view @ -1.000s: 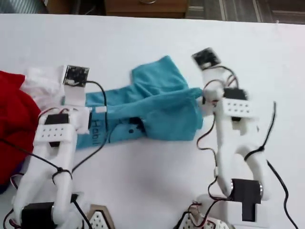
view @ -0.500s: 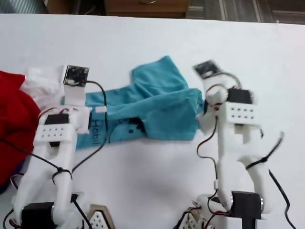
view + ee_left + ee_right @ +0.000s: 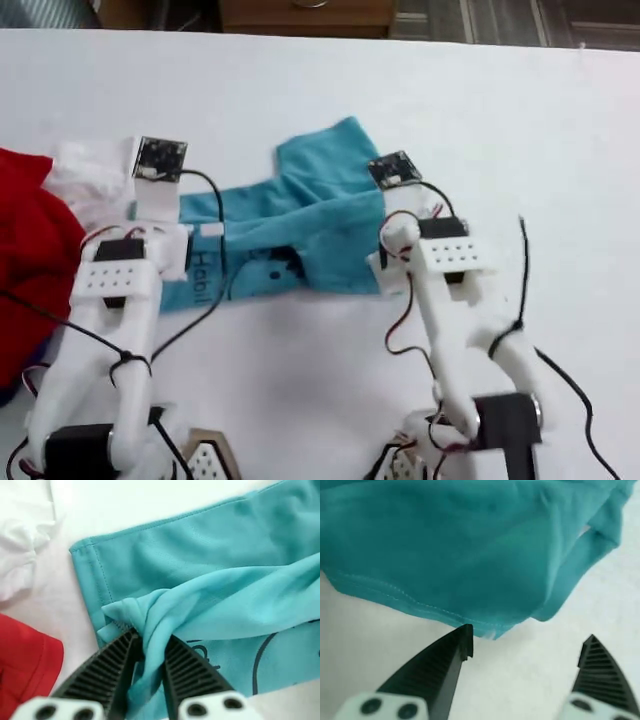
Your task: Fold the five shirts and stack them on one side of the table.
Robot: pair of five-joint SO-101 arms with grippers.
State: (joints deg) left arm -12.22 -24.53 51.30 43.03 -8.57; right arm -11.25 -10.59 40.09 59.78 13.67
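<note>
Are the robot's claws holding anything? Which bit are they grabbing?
The left gripper pinches a bunched fold of the teal shirt, near its hemmed end. The right gripper is open beside the shirt's edge, holding nothing.

The left arm (image 3: 108, 320) and right arm (image 3: 450, 310) are white plastic with black motor blocks, trailing thin black and red cables (image 3: 402, 320). The left tool (image 3: 150, 642) and right tool (image 3: 527, 642) have black ribbed fingers (image 3: 112, 665) on white bases with screw holes.

Bright, diffuse light; the white table (image 3: 300, 90) glares near washed-out and shadows are faint. A soft shadow lies under the teal shirt (image 3: 470, 545) hem just ahead of the right gripper (image 3: 529, 636). Darker creases sit beside the left gripper (image 3: 151, 636).
</note>
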